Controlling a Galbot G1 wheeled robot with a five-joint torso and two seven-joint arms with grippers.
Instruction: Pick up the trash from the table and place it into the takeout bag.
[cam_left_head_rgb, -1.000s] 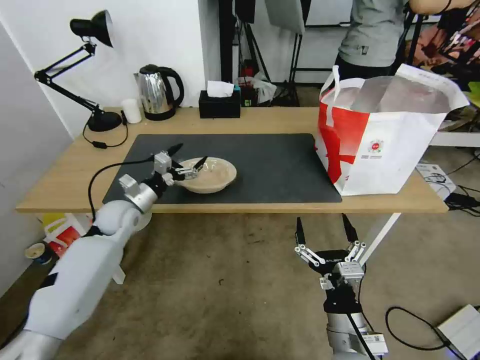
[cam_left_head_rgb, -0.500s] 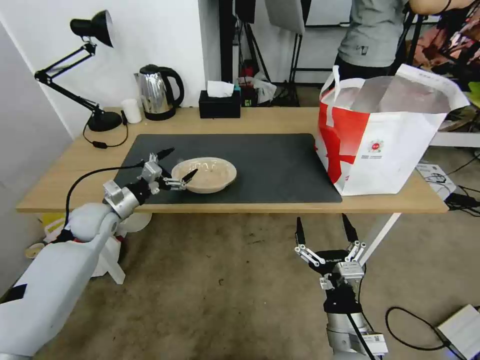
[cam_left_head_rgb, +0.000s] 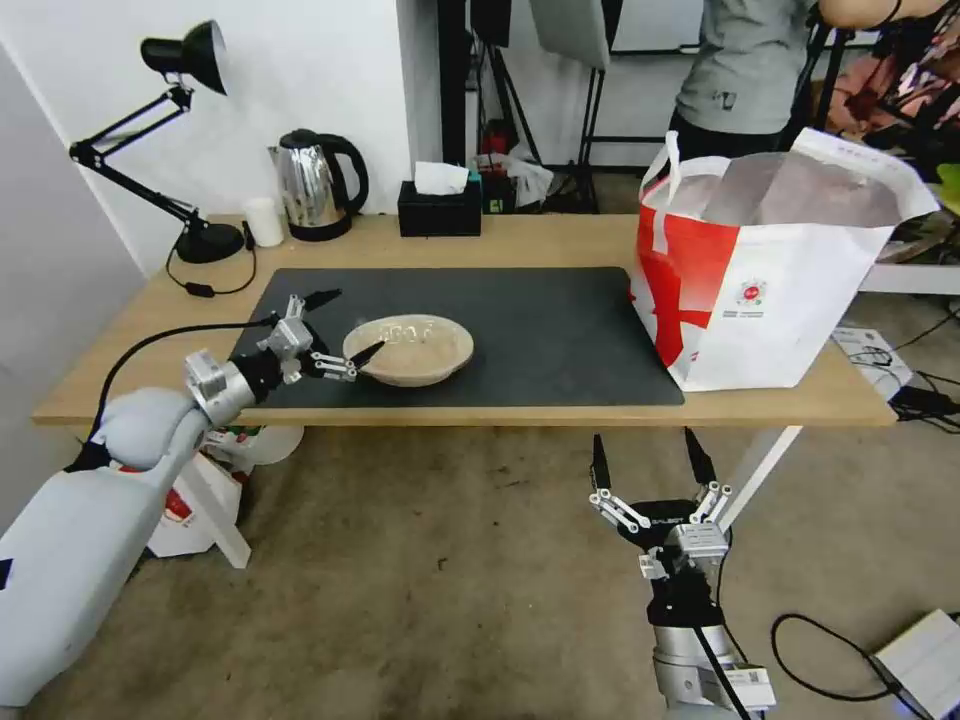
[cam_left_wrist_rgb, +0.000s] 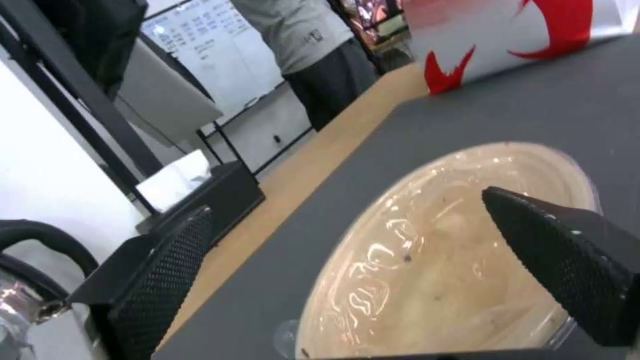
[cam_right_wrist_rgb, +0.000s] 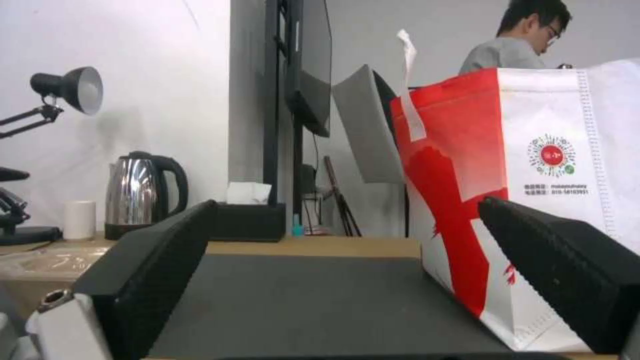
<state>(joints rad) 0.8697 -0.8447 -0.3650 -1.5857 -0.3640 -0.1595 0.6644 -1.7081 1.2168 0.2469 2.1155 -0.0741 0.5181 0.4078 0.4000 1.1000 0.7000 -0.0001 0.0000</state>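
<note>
Left end effector (cam_left_head_rgb: 338, 325) agape beside beige pulp bowl (cam_left_head_rgb: 412, 347) on mat (cam_left_head_rgb: 560, 330)

Layout of the workspace. The long light-wood table (cam_left_head_rgb: 140, 345) carries a large dark grey rectangular mat (cam_left_head_rgb: 560, 330) at its centre. The beige pulp bowl (cam_left_head_rgb: 415, 349) sits on the left part of the mat, toward the near edge. The left gripper (cam_left_head_rgb: 340, 327), fingers spread, lies just left of the bowl, one fingertip at its rim. The large white takeout bag with a red panel (cam_left_head_rgb: 770, 270) stands on the table's right end, its base overlapping the mat's right edge. Along the far edge, left to right: black desk lamp (cam_left_head_rgb: 180, 130), small white cup (cam_left_head_rgb: 264, 221), steel kettle (cam_left_head_rgb: 315, 185), black tissue box (cam_left_head_rgb: 439, 207). The right gripper (cam_left_head_rgb: 650, 470), fingers apart, hangs below the near edge.
</note>
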